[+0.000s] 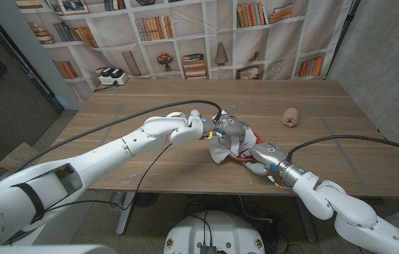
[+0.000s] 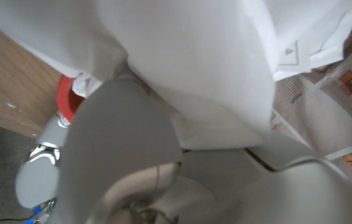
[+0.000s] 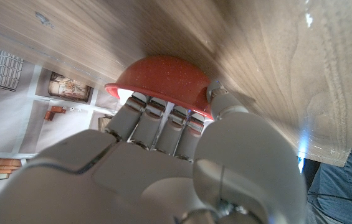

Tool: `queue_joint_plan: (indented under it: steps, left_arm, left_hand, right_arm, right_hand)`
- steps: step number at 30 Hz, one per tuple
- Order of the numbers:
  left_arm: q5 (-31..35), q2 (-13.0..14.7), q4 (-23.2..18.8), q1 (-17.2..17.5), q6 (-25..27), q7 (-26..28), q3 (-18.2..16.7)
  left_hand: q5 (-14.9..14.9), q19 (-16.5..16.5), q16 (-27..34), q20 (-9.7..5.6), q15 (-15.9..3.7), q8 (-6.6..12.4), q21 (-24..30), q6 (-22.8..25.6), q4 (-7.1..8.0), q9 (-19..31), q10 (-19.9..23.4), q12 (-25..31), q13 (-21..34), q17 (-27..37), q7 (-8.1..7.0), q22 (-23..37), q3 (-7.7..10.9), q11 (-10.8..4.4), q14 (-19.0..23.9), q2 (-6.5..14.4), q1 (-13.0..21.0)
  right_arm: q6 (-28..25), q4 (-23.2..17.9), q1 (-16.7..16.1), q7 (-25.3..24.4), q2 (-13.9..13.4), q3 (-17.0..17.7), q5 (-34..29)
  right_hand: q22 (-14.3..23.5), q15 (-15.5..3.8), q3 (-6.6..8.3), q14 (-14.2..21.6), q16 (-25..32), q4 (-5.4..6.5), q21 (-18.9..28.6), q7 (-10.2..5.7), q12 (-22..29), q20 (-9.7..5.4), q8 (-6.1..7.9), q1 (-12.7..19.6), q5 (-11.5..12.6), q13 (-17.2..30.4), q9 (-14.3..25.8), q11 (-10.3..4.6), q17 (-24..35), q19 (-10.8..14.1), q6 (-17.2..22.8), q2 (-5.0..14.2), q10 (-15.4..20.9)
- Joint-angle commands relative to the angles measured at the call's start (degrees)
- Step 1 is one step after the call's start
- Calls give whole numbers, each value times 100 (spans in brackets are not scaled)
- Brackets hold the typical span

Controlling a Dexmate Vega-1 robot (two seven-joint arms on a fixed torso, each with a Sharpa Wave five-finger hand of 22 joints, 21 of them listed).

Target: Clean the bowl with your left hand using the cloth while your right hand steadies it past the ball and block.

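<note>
The red bowl (image 3: 163,71) stands on the wooden table (image 1: 150,169) near its front middle. My right hand (image 1: 266,154) holds the bowl by the rim, its fingers (image 3: 157,121) hooked over the edge and the thumb outside. My left hand (image 1: 229,128) grips a white cloth (image 1: 222,149) and presses it down over the bowl. In the left wrist view the cloth (image 2: 188,56) drapes over my left hand (image 2: 126,155), with a sliver of the bowl (image 2: 65,99) showing beside it. From the head view, cloth and hands cover most of the bowl.
A tan rounded object (image 1: 291,116) lies on the table behind and to the right of the bowl. A white and black device (image 1: 111,76) sits at the back left edge. A person's jeans (image 3: 350,180) show beyond the table's edge.
</note>
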Motion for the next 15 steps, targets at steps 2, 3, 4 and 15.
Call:
queue_joint_plan:
  steps: [2,3,4,15]
  left_arm:
    - [520,-1045,1741,-751,-17,681,711]
    - [578,-1089,1814,-812,-20,738,782]
    - [621,-1130,1877,-869,-24,777,848]
    - [352,-840,1486,-931,-32,633,975]
  left_hand:
    - [11,71,34,10,-684,-2,47,38,-8,19,37,34,15,19,4,16,46,-5,56,6,-49]
    - [11,73,35,5,-684,-2,48,38,-8,19,35,33,16,19,6,16,48,-5,60,6,-50]
    - [11,71,35,9,-684,-4,47,34,-8,19,35,33,16,19,6,16,49,-5,61,5,-50]
    - [10,74,29,-6,-685,-8,46,31,-11,18,36,37,24,17,-4,18,71,-7,58,-5,-56]
  right_arm:
    - [-132,-103,-123,-15,5,38,-18]
    - [-148,-110,-131,-15,9,37,-29]
    - [-160,-115,-135,-9,14,36,-34]
    - [-298,-162,-165,19,65,48,-125]
  right_hand:
    - [24,-621,26,-38,-7,11,19,-228,31,-730,41,25,26,18,30,-10,11,-17,303,55,91]
    - [24,-622,26,-39,-8,10,20,-227,31,-731,40,26,26,18,30,-6,11,-17,300,55,91]
    - [24,-619,26,-40,-8,12,21,-229,30,-730,39,24,26,18,30,-10,11,-16,298,55,90]
    - [23,-620,27,-38,-6,14,28,-229,28,-730,34,19,27,18,30,-4,11,-17,300,59,109]
